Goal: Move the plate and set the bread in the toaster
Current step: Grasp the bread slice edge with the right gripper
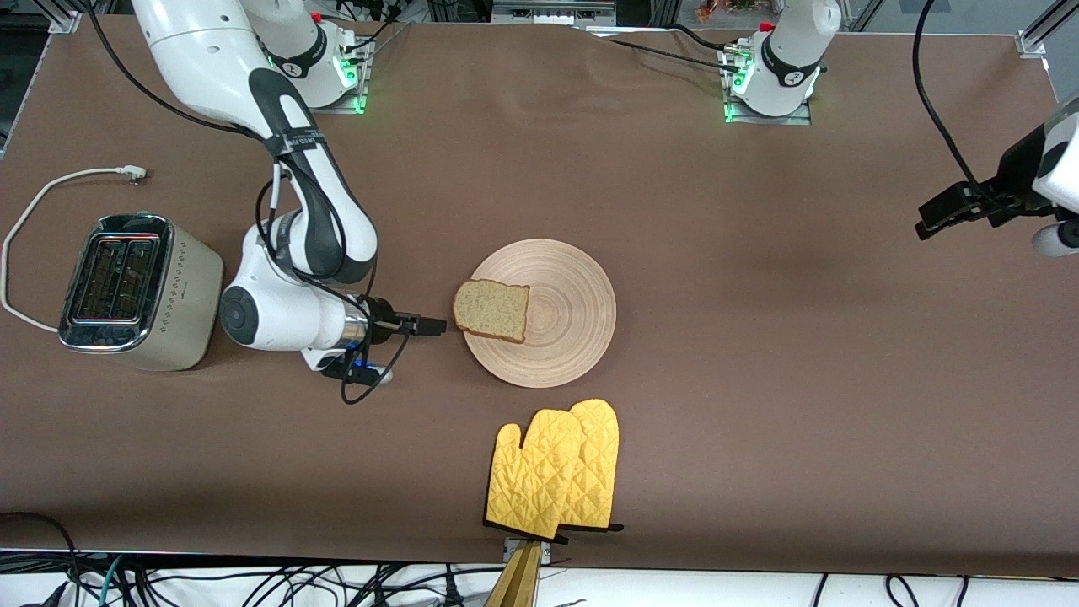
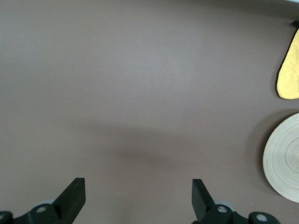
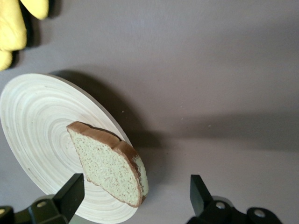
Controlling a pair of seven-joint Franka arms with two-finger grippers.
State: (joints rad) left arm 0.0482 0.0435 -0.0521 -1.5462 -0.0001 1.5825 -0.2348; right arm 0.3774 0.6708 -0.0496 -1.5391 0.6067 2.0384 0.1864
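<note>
Two hands show, both with fingers spread and holding nothing. Right hand sits low over the tabletop, between the toaster and the plate, its fingertips just beside the plate's rim and the bread; in the right wrist view the bread lies ahead of the gap between the fingers. Bread rests on the plate, on the part toward the right arm's end, its edge overhanging the rim slightly. Plate lies near the tabletop's middle. Toaster stands at the right arm's end, slots up, its white cord looping beside it. Yellow oven mitts lie nearer the front camera than the plate, at the tabletop's edge. Left hand waits over bare tabletop at the left arm's end, well apart from everything; its wrist view catches the plate's rim and a mitt's edge.
</note>
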